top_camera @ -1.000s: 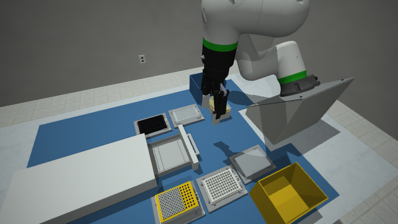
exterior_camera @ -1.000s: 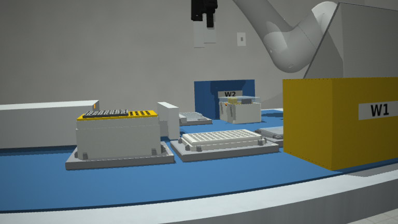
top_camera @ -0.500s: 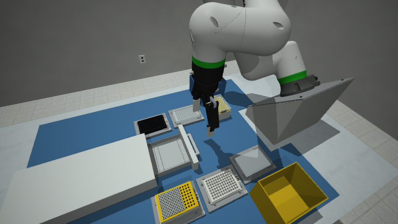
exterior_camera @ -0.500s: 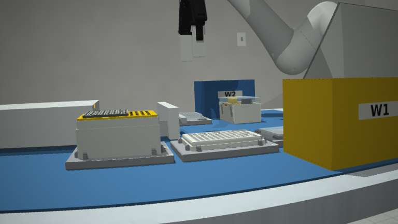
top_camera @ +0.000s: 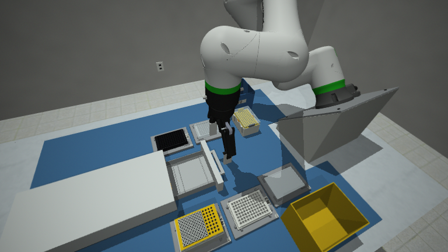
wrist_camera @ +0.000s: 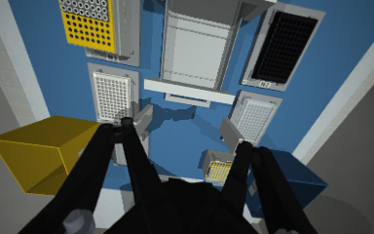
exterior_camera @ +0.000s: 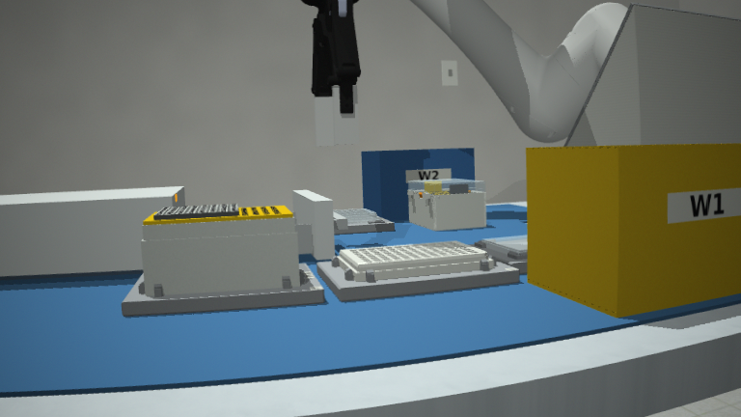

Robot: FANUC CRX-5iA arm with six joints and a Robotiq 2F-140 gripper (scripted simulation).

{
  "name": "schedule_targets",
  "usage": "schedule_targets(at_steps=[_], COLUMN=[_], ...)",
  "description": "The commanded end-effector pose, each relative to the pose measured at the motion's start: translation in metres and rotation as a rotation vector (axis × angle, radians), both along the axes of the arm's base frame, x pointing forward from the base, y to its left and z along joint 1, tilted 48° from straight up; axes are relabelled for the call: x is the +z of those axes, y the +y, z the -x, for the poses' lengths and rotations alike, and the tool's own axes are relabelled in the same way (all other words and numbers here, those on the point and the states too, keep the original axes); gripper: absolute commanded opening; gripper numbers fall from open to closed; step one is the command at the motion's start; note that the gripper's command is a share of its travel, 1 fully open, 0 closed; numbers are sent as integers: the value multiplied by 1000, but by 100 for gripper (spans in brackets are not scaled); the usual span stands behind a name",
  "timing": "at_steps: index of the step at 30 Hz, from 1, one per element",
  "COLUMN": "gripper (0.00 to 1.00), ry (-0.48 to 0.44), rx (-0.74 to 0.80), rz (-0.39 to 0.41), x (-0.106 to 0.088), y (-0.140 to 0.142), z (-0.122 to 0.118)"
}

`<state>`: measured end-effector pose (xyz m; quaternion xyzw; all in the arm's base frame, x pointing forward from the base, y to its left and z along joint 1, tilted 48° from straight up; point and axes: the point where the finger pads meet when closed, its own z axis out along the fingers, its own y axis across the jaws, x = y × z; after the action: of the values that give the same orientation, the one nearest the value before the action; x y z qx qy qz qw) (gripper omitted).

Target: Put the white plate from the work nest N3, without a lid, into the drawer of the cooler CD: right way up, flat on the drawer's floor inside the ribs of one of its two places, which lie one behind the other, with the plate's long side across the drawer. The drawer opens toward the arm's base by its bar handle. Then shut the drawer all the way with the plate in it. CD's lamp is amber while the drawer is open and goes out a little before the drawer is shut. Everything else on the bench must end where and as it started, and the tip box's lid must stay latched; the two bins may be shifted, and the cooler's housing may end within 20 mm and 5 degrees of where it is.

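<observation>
The cooler CD (top_camera: 86,199) is a long white housing at the left. Its drawer (top_camera: 191,173) stands pulled out and empty, with the bar handle (top_camera: 217,161) on its front; the ribs show on its floor in the wrist view (wrist_camera: 197,51). The amber lamp (exterior_camera: 176,198) is lit. Two uncovered white plates sit in nests: one behind the drawer (top_camera: 203,128), one in front of it (top_camera: 247,209). I cannot read which nest is N3. My gripper (top_camera: 220,143) (exterior_camera: 336,123) hangs open and empty above the mat just beyond the handle, fingers pointing down (wrist_camera: 186,126), well above the bench.
A black plate (top_camera: 171,139) sits in nest N2. A yellow tip rack (top_camera: 199,226) sits in N1. A lidded plate (top_camera: 284,181), the lidded tip box (top_camera: 245,120), yellow bin W1 (top_camera: 325,216) and blue bin W2 (exterior_camera: 418,178) stand around. The arm's grey pedestal (top_camera: 333,127) is at the right.
</observation>
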<state>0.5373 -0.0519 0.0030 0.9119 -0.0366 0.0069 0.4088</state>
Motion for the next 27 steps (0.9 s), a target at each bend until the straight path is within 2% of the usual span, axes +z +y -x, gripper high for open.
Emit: schedule_targets(at_steps=[1, 11, 27], gripper=[87, 87, 87], ry=[0, 0, 0], rx=[0, 0, 0], rz=[0, 0, 0], x=[-5, -5, -17], y=[-6, -6, -20], z=[-6, -6, -5])
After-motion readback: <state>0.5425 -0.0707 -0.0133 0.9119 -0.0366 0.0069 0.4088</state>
